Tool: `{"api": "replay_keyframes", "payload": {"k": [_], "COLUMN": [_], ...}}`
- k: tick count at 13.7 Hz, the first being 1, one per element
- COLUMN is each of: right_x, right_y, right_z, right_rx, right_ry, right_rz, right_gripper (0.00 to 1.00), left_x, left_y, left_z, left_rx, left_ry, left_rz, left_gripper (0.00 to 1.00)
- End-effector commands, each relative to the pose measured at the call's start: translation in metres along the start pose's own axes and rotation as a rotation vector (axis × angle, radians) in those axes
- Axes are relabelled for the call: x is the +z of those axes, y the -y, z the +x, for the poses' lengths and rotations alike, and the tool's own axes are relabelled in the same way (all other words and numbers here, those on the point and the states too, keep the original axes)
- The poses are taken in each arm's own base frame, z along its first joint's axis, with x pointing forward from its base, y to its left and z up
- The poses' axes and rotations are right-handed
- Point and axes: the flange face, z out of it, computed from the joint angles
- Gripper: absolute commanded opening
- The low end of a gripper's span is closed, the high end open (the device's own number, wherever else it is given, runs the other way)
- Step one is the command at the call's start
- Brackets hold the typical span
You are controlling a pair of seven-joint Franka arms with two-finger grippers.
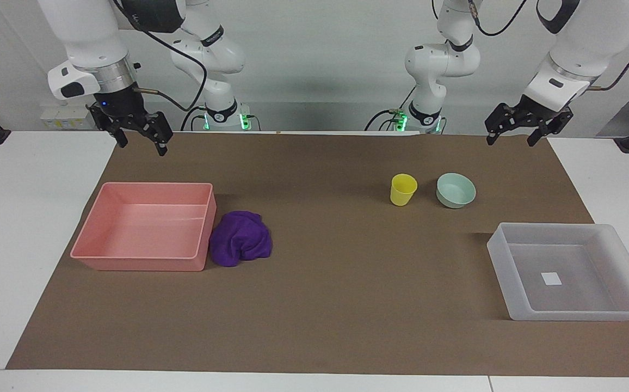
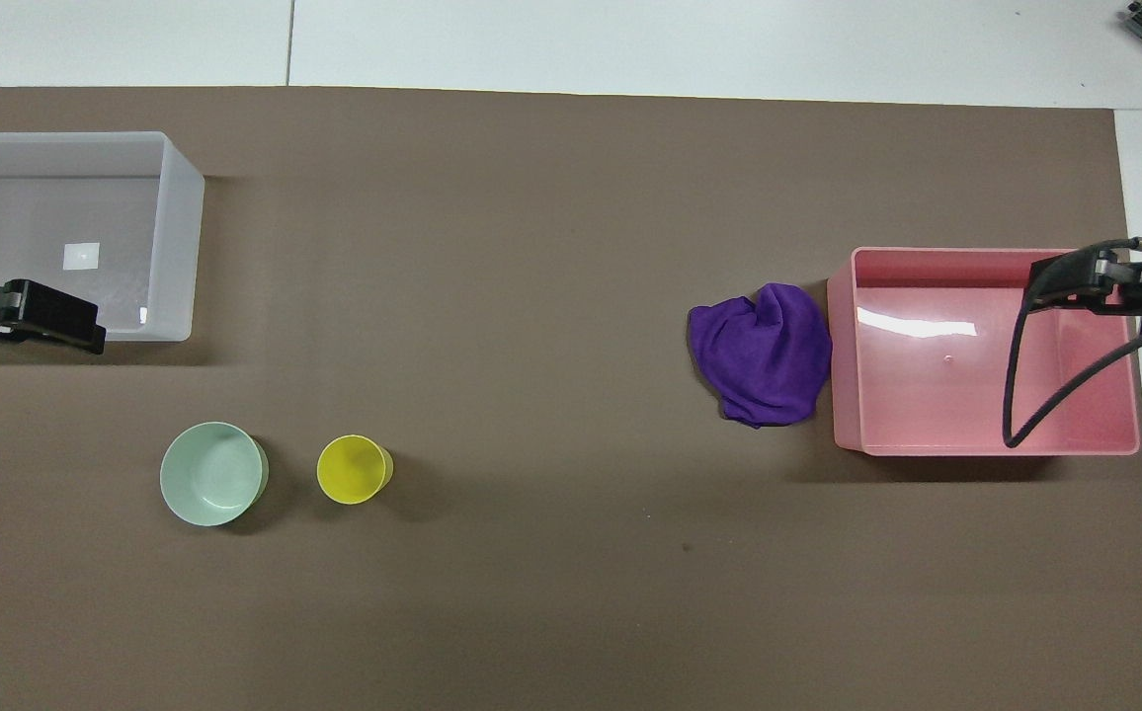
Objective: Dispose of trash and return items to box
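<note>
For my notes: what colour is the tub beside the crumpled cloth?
The tub is pink; the overhead view shows it best, touching the purple cloth.

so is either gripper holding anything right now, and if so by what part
Nothing is held. The left gripper and right gripper both hang open and empty above the table.
</note>
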Motion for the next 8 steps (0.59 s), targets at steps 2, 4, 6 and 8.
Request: {"api": "replay_keyframes", "payload": {"k": [2,4,6,8], "right_x": [0.02,0.037,0.059,0.082], "right_y": [0.033,0.067,0.1,0.139], "right_z": [-0.003,0.0,0.004,0.001], "right_rx": [-0.024,0.019,0.017,0.053], "right_ry": [-0.044,-0.048,-0.055,-0.069], "right_rz": [0.021,0.03,0.043,0.029], "right_gripper": [1.0,1.0,1.0,1.0], "left_x": [0.012,0.044,0.089,0.144], "left_y": [0.01,0.018,0.043,0.066], "left_z": [-0.011,-0.021,-0.033,-0.042], "left_rx": [-0.015,-0.026,-0.083,-0.081], "left_ry": [0.098,0.208,0.233,0.157], "left_rz": [-0.001,-0.011,-0.1,-0.134], "left_gripper": [1.0,1.0,1.0,1.0]}}
